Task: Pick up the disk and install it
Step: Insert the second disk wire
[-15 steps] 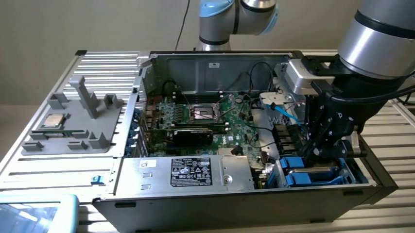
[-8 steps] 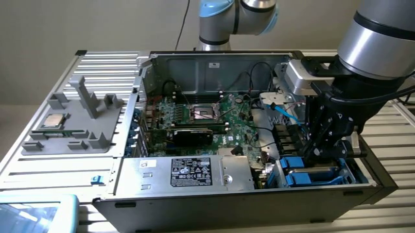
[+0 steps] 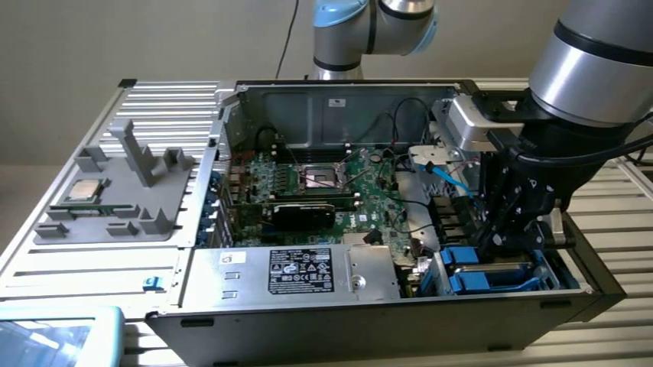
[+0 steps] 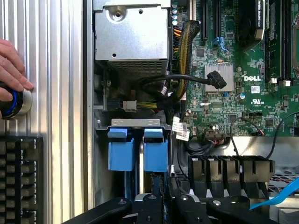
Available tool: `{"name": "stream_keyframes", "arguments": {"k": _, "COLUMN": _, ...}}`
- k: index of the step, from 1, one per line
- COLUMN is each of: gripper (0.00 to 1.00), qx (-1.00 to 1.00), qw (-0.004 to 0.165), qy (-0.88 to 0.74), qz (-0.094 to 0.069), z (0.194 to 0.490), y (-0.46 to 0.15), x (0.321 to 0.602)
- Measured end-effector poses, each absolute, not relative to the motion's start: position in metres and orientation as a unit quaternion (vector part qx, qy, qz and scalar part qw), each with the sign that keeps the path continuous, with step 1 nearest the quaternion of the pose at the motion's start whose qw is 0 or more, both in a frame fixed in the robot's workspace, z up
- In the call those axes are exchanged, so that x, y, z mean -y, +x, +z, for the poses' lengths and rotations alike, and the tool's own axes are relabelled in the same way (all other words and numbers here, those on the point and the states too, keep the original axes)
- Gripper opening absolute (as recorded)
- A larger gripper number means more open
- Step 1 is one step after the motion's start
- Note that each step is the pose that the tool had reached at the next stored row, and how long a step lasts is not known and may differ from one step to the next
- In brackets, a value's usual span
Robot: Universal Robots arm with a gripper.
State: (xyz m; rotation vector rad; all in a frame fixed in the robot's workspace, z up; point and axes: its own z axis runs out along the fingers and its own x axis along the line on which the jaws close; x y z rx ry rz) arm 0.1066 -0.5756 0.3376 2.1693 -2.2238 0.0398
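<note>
The disk [image 4: 155, 154] stands on edge in the drive bay at the corner of the open computer case, with its bright blue bracket tabs facing the wrist camera. A second blue tab [image 4: 120, 151] sits beside it. In the exterior view the blue bracket [image 3: 490, 275] lies low at the case's right front corner. My gripper [image 4: 156, 193] hangs directly over that bay, its black links close together and its jaws at the end of the blue bracket. The tips are hidden, so I cannot tell whether they pinch anything. From the exterior view the gripper [image 3: 507, 248] reaches down into the bay.
A silver power supply with a black label [image 3: 296, 271] lies beside the bay, with the green motherboard [image 3: 326, 183] and loose black cables behind it. A blue cable [image 3: 449, 176] runs close to the arm. A grey fixture [image 3: 102, 199] holds a processor chip [image 3: 84, 191]. A hand [image 4: 11, 70] rests on a knob beside a keyboard [image 4: 18, 177].
</note>
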Motion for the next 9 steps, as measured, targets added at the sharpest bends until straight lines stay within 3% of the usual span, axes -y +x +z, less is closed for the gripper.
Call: {"name": "stream_keyframes", "arguments": {"k": 9, "gripper": 0.16, "qx": 0.716, "qw": 0.016, "qy": 0.698, "qz": 0.014, "z": 0.3375, "y": 0.105, "x": 0.5756}}
